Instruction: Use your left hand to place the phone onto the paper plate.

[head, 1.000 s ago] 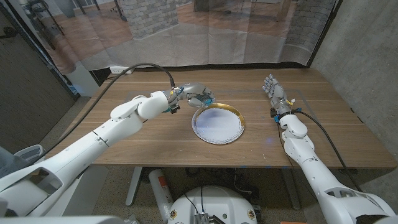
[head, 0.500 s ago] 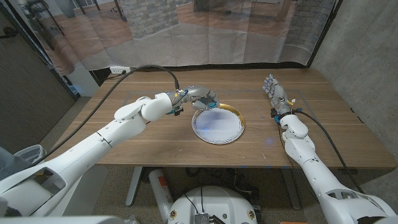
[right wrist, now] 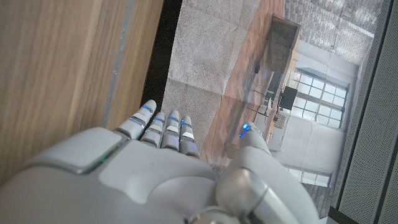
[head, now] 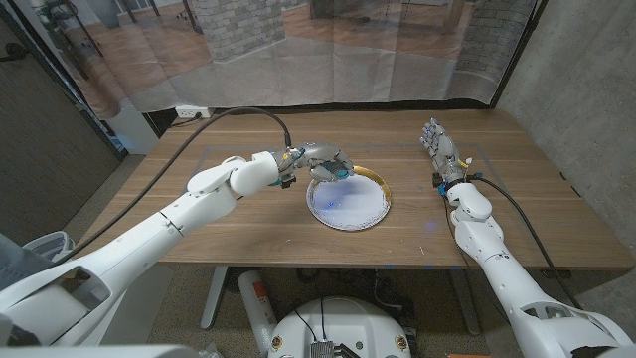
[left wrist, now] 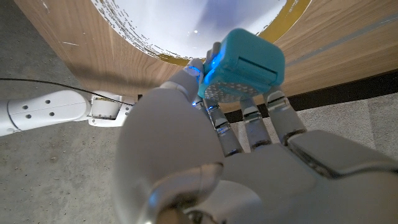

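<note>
Over the far left rim of the paper plate, the left robot hand has carried the turquoise phone, pinched in its fingertips, in from the left, so only lowering and release remain.

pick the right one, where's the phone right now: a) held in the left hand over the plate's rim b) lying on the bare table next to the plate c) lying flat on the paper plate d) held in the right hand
a: the left hand grips the teal phone above the far-left rim of the paper plate; the left wrist view shows the fingers wrapped around it, with the plate's white face beyond.
</note>
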Available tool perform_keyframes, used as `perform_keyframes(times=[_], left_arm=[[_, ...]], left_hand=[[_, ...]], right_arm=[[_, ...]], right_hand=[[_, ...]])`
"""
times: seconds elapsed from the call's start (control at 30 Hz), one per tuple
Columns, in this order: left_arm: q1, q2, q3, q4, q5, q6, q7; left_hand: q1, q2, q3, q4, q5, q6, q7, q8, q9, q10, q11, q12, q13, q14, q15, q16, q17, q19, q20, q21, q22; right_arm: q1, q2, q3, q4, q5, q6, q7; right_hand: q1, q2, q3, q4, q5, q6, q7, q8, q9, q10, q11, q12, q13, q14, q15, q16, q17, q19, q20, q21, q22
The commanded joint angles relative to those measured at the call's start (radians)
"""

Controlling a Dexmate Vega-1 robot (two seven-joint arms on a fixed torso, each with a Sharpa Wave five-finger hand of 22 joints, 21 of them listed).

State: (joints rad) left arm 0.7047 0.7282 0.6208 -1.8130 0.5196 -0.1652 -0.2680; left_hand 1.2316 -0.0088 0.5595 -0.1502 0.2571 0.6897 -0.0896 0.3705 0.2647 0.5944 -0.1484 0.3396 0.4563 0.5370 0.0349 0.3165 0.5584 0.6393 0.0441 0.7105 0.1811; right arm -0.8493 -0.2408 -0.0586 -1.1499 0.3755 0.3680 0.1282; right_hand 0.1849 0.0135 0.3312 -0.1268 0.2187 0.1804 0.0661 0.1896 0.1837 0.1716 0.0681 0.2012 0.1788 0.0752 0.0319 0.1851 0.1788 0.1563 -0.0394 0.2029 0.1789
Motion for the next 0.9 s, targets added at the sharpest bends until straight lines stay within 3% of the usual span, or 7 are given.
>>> perform_keyframes(times=[0.03,0.9], left_arm=[[-0.009,-0.012,0.020,0.018,0.023,-0.019,-0.006],[-0.004,-0.042,0.053,0.048,0.056,-0.027,0.011]], left_hand=[[0.072,0.081,0.000,0.001,0.005,0.004,-0.002,0.001,0.000,0.006,-0.006,-0.001,0.003,0.079,-0.190,0.002,0.004,0.098,-0.101,0.012,0.001],[0.064,0.077,-0.004,0.004,0.003,0.013,-0.008,0.004,-0.003,0.014,-0.012,-0.010,0.012,0.089,-0.194,-0.002,0.005,0.088,-0.103,0.021,0.000]], right_arm=[[0.008,0.006,-0.001,0.014,-0.001,0.008,-0.002],[-0.008,-0.006,0.003,-0.009,0.004,0.000,0.002]], right_hand=[[0.006,0.002,-0.005,0.000,0.000,0.007,0.002,0.006,0.005,0.010,-0.002,0.004,0.002,0.006,-0.005,0.000,0.004,0.005,-0.016,-0.002,0.005],[0.007,0.002,-0.007,0.000,0.000,0.008,0.001,0.006,0.005,0.012,-0.002,0.005,0.002,0.006,-0.003,0.000,0.004,0.006,-0.015,-0.002,0.005]])
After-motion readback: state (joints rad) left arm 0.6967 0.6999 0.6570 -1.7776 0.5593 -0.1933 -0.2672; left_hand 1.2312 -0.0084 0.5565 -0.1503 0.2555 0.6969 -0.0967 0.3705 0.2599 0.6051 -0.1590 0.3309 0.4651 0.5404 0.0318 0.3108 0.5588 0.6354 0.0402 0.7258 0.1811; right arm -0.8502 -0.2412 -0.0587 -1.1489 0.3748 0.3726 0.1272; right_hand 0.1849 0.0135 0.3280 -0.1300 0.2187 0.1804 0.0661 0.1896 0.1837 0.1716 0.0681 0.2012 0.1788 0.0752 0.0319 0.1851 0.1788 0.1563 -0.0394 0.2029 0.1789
